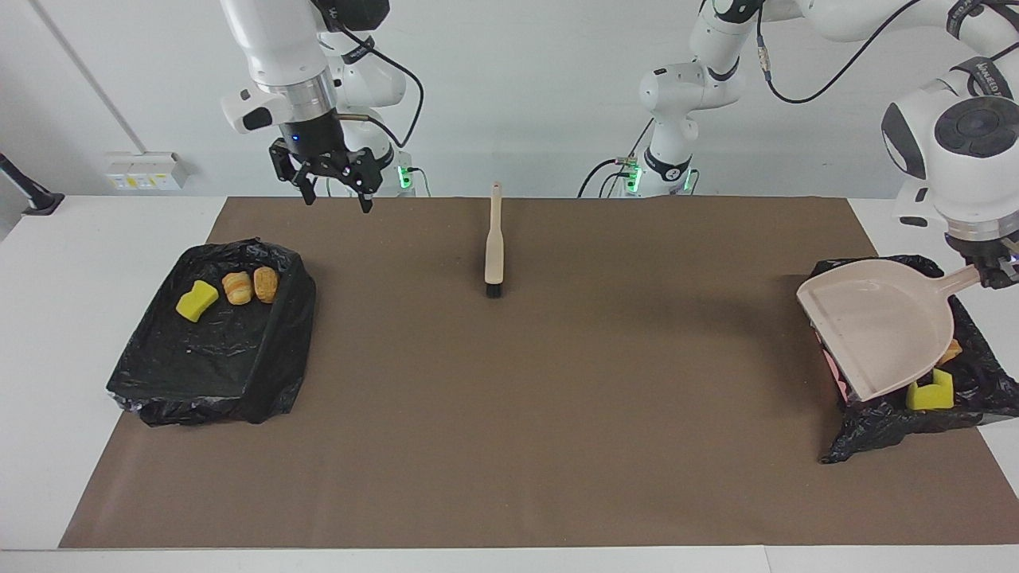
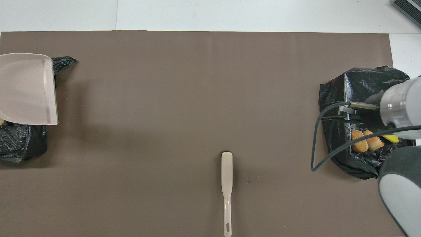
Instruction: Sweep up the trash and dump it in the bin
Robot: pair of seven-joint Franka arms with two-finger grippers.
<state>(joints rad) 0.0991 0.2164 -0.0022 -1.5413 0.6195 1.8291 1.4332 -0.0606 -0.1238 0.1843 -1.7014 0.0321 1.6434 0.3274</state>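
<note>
My left gripper [image 1: 995,273] is shut on the handle of the beige dustpan [image 1: 880,326], which it holds tilted over the black-bagged bin [image 1: 979,390] at the left arm's end of the table. The pan looks empty and also shows in the overhead view [image 2: 28,89]. In that bin lie a yellow-green sponge piece [image 1: 930,392] and an orange lump [image 1: 953,350]; the pan hides the rest of the bin. My right gripper [image 1: 336,195] is open and empty, up near the black-lined tray at the right arm's end. The beige brush [image 1: 493,247] lies flat on the mat, alone; it also shows in the overhead view [image 2: 227,184].
A black-lined tray [image 1: 215,374] at the right arm's end holds a yellow sponge [image 1: 197,300] and two bread-like lumps [image 1: 237,287] [image 1: 266,283]. In the overhead view the right arm [image 2: 399,105] covers part of this tray [image 2: 332,98]. A brown mat [image 1: 557,398] covers the table.
</note>
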